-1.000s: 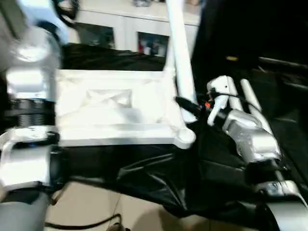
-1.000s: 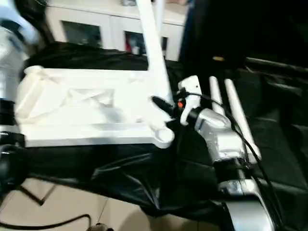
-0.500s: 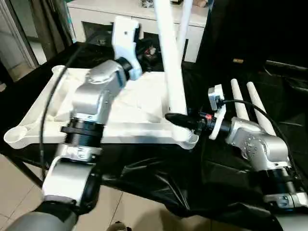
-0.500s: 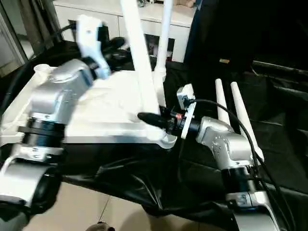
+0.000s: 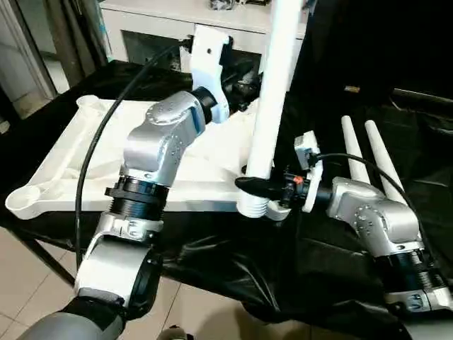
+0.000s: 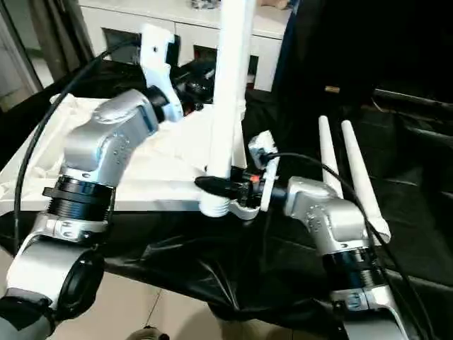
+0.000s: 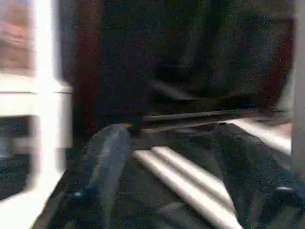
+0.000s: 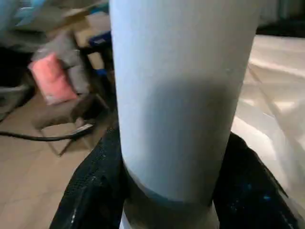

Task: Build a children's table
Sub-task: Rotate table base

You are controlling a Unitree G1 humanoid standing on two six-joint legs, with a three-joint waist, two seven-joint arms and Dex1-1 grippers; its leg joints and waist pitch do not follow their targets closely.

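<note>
The white tabletop (image 5: 64,166) lies underside up on a black-draped surface. My right gripper (image 5: 250,186) is shut on a long white leg (image 5: 272,92) near its lower end. The leg stands nearly upright, top leaning slightly right, with its ridged foot (image 5: 252,207) at the tabletop's near right corner socket (image 5: 277,210). In the right wrist view the leg (image 8: 183,95) sits between my two black fingers (image 8: 90,191). My left gripper (image 5: 244,86) is raised over the tabletop's far right part, just left of the held leg, open and holding nothing. Two more legs (image 5: 356,152) lie side by side on the cloth to the right.
A white cabinet with glass doors (image 5: 152,32) stands behind the work surface. Black cloth (image 5: 233,269) hangs over the near edge above a tiled floor (image 5: 28,297). A black cable (image 5: 92,163) runs along my left forearm. In the left wrist view an upright white tube (image 7: 43,95) stands beside the gripper.
My left arm has swung down and across the tabletop. The held leg has tipped from leaning left to leaning slightly right, its foot now lower at the near right corner.
</note>
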